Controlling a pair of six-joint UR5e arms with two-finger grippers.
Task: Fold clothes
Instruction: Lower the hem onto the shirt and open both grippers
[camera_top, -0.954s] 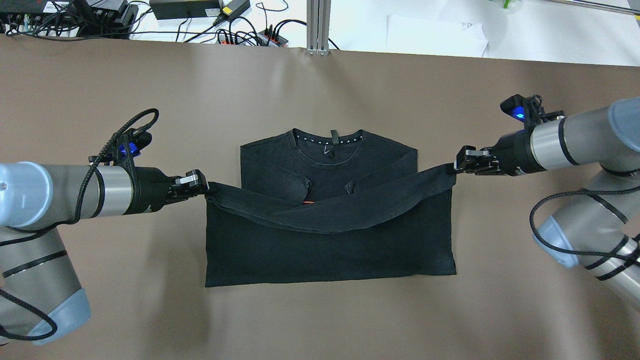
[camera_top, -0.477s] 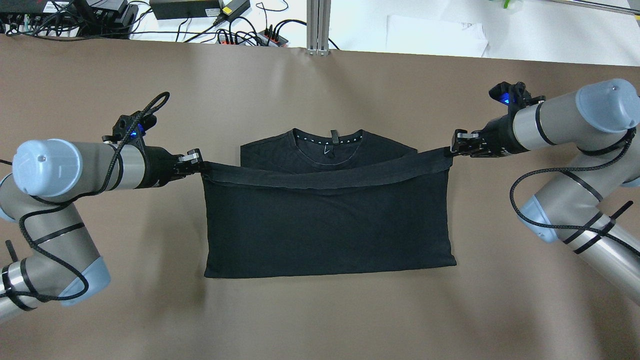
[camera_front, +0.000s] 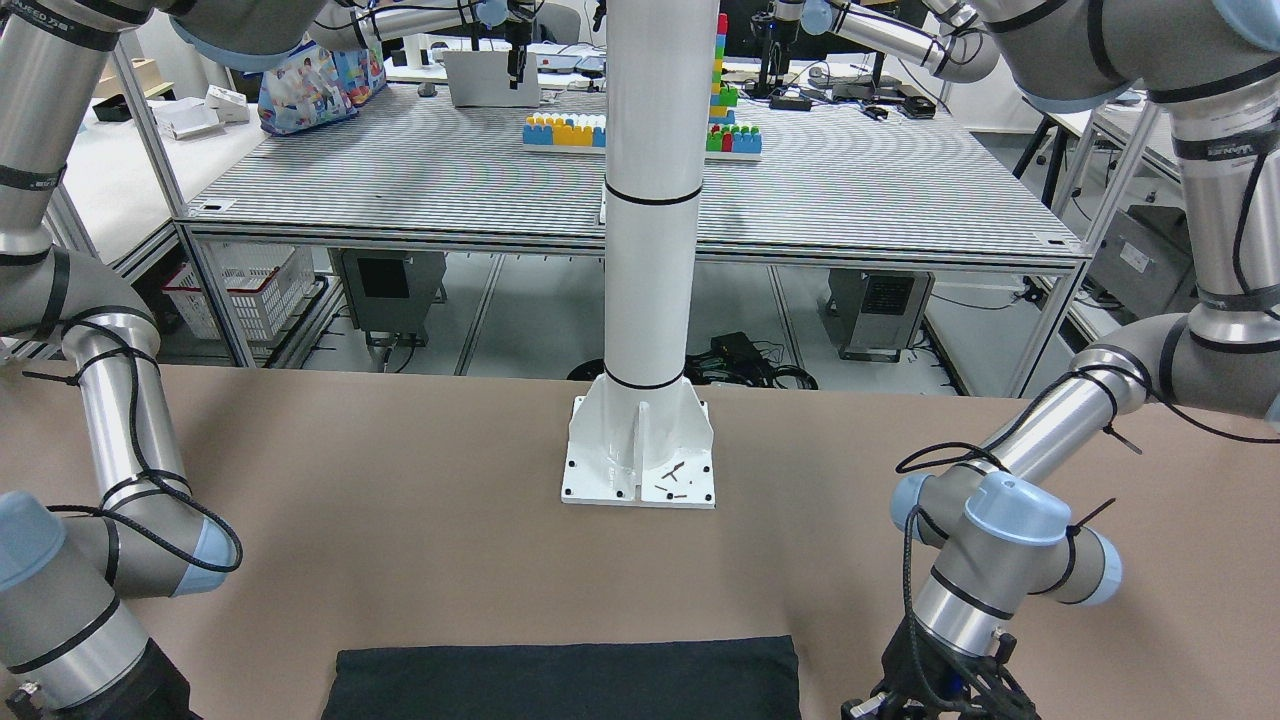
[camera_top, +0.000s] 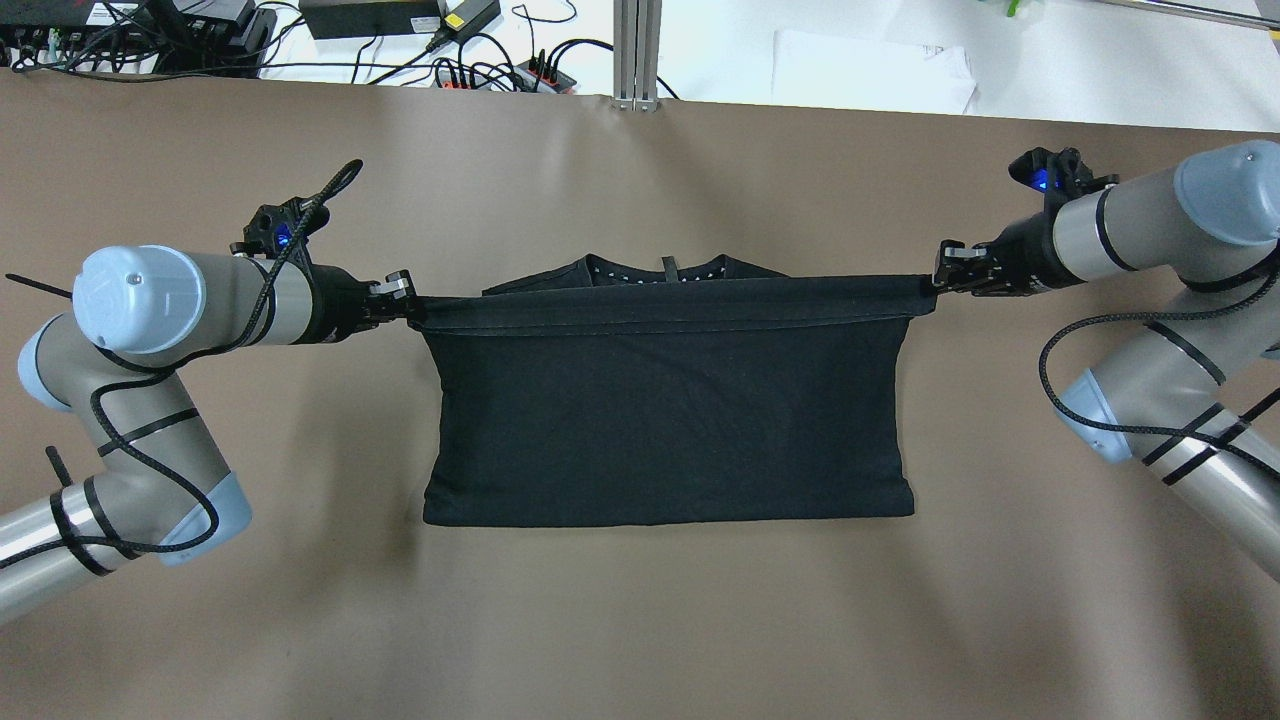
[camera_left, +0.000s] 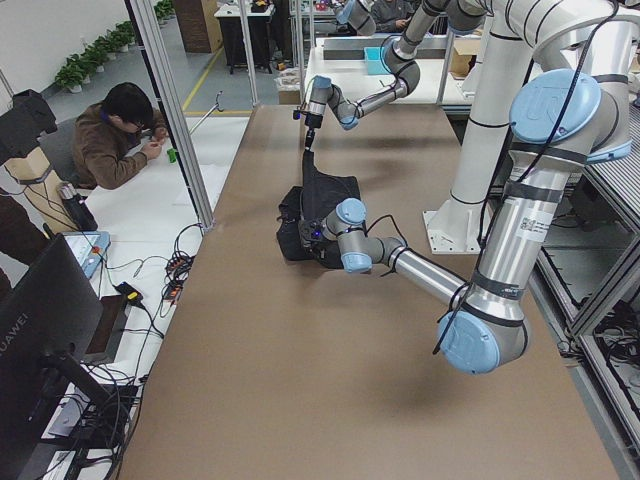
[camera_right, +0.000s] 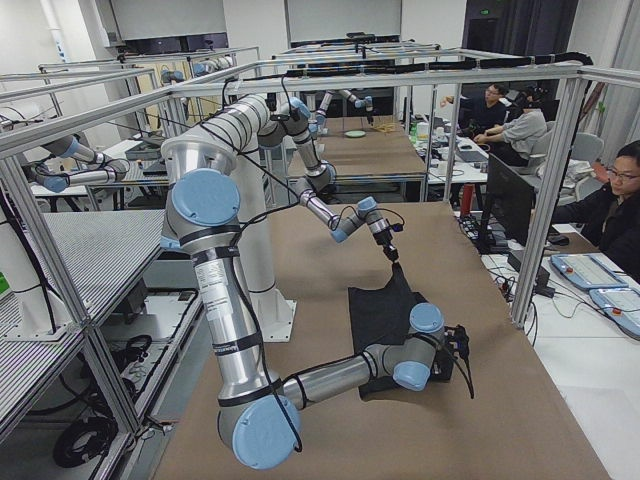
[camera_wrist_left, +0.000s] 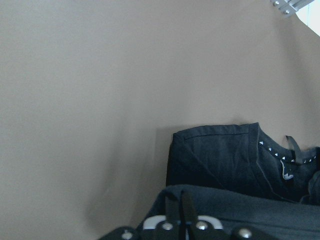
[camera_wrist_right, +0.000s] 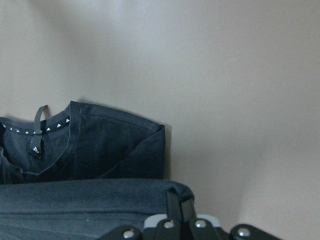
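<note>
The black garment (camera_top: 665, 420) lies in the middle of the brown table, with its near hem lifted and stretched taut over the collar end. My left gripper (camera_top: 408, 300) is shut on the hem's left corner. My right gripper (camera_top: 938, 276) is shut on the right corner. Only the collar (camera_top: 660, 268) with its white dots peeks out beyond the held hem. In the left wrist view the fingers (camera_wrist_left: 174, 207) pinch the hem above the shoulder part (camera_wrist_left: 220, 155). The right wrist view shows its fingers (camera_wrist_right: 178, 206) the same way, with the collar label (camera_wrist_right: 36, 149) at the upper left.
The white pillar base (camera_front: 640, 450) stands on the table behind the garment's near fold (camera_front: 565, 680). Cables and power strips (camera_top: 500, 70) lie past the far table edge. A seated person (camera_left: 120, 135) is beyond the table's far side.
Both grippers carried the hem farther away from the robot, over the shirt's upper part. The sagging hem is now pulled straight, and only the collar still shows.
</note>
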